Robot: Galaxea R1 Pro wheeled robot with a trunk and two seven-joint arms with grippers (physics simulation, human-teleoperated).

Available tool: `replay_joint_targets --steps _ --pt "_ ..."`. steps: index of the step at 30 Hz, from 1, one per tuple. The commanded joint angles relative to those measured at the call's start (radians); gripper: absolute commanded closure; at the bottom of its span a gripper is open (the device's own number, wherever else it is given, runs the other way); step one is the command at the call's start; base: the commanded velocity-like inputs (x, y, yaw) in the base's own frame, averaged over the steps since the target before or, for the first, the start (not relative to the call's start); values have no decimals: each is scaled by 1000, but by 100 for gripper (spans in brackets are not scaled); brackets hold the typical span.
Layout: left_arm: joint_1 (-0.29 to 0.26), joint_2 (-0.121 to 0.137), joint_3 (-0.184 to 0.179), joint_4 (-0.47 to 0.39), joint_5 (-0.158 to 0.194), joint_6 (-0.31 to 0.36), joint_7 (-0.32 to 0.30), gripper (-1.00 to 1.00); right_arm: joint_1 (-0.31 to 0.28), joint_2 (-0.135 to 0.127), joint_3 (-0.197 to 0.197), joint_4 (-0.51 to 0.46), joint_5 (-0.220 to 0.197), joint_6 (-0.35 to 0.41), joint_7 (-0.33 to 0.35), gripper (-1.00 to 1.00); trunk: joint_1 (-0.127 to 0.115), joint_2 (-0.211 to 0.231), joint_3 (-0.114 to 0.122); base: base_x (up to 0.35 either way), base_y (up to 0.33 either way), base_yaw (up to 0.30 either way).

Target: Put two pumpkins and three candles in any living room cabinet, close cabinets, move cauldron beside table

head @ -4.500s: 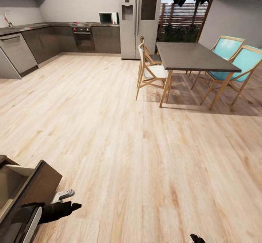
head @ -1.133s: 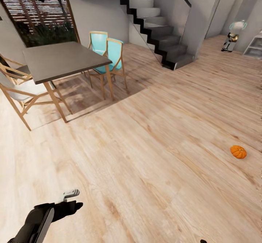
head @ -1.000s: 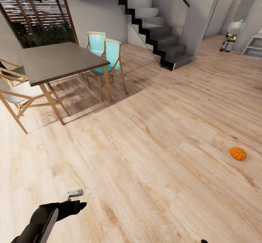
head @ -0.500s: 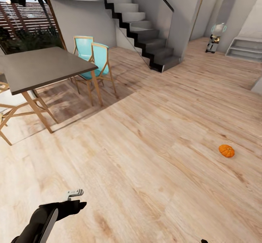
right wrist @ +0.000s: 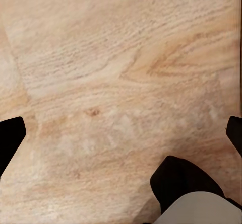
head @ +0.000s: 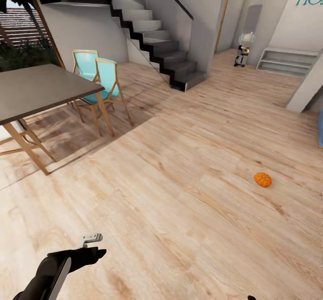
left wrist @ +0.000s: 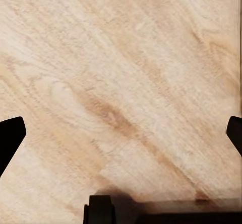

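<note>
Closest to you, your left gripper [head: 92,245] hangs low over the plank floor [head: 179,210], with nothing in it. In the left wrist view its fingertips [left wrist: 11,136] sit wide apart at the two edges of the picture, bare wood between them, so it is released. Your right gripper [right wrist: 121,133] reads the same in its wrist view: fingertips [right wrist: 10,133] spread to the edges, floor between, nothing held.

Take the pumpkin [head: 263,179] as your landmark. It sits alone on the floor, well ahead of your left gripper and off to its right, touching nothing else. Well to the pumpkin's left and a little farther off stands the dark-topped table [head: 36,91] on pale wood legs, with two turquoise chairs [head: 101,82] tucked just beyond its corner. Farther than the pumpkin, past the chairs, a dark staircase [head: 157,44] climbs to the left. Farthest out, beyond the pumpkin and the foot of the stairs, a small figure [head: 243,53] stands beside a low grey shelf unit against the far wall.
</note>
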Motion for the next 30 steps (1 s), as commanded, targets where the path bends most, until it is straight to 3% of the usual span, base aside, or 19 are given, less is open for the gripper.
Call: replay_joint_targets --steps 1,21,30 --pt "0 0 1 -1 8 6 1 -100 0 -1 6 -1 -6 1 -6 -100 0 0 1 0 0 -208" --pt "0 1 2 -1 9 5 0 -100 0 -3 6 0 -6 1 -6 -100 0 0 26 35 0 -215" --pt "0 1 2 -1 8 5 0 -100 0 -2 6 -2 -6 1 -6 -100 0 0 33 222 94 -178"
